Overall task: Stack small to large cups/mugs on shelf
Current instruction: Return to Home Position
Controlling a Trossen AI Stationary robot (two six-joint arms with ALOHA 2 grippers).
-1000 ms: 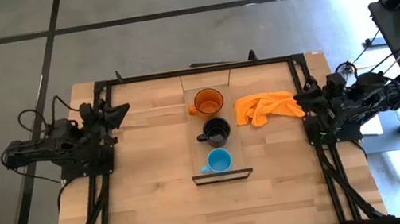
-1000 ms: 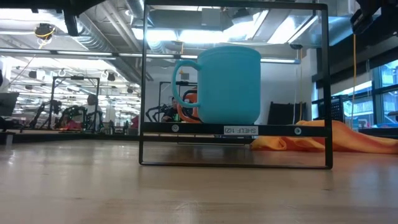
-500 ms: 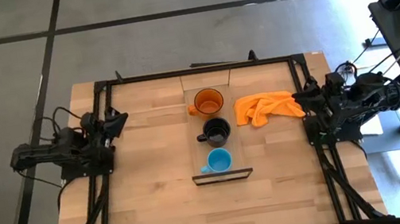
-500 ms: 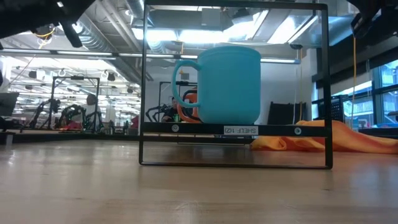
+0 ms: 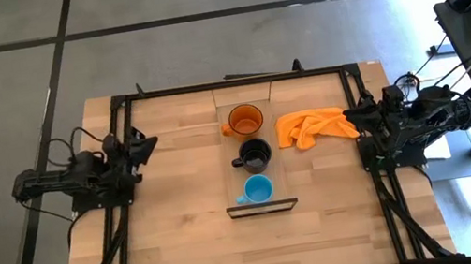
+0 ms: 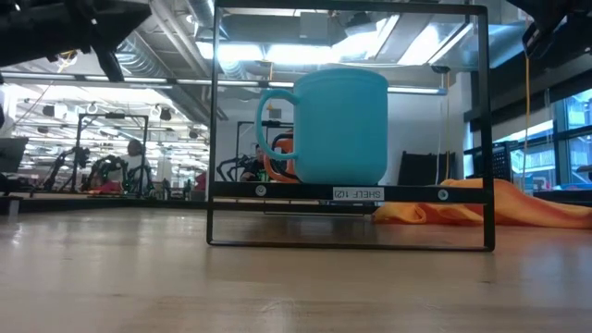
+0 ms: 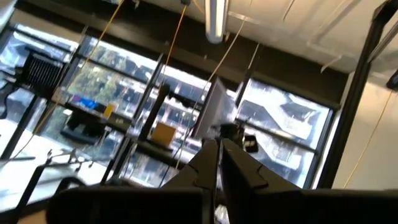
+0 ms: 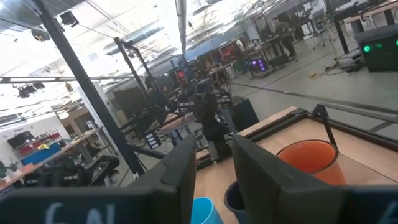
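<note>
Three mugs stand upright in a row on the light-wood shelf (image 5: 235,172) in the middle of the table. The orange mug (image 5: 244,118) is farthest, the black mug (image 5: 255,154) is in the middle, and the blue mug (image 5: 258,188) is nearest. Their handles point toward the table's left. In the low view the blue mug (image 6: 338,125) fills the shelf frame (image 6: 351,192). My left gripper (image 5: 147,146) is shut and empty at the table's left edge, pointing upward. My right gripper (image 5: 353,119) is open and empty at the right edge, facing the mugs (image 8: 311,158).
A crumpled orange cloth (image 5: 315,126) lies on the table between the shelf and my right gripper. It also shows in the low view (image 6: 518,208). A dark metal frame (image 5: 228,83) runs around the tabletop. Bare wood lies left of the shelf and at the near side.
My left arm has drawn in and settled lower. Its gripper has gone a little toward the table's near edge. The mugs and my right arm have kept still.
</note>
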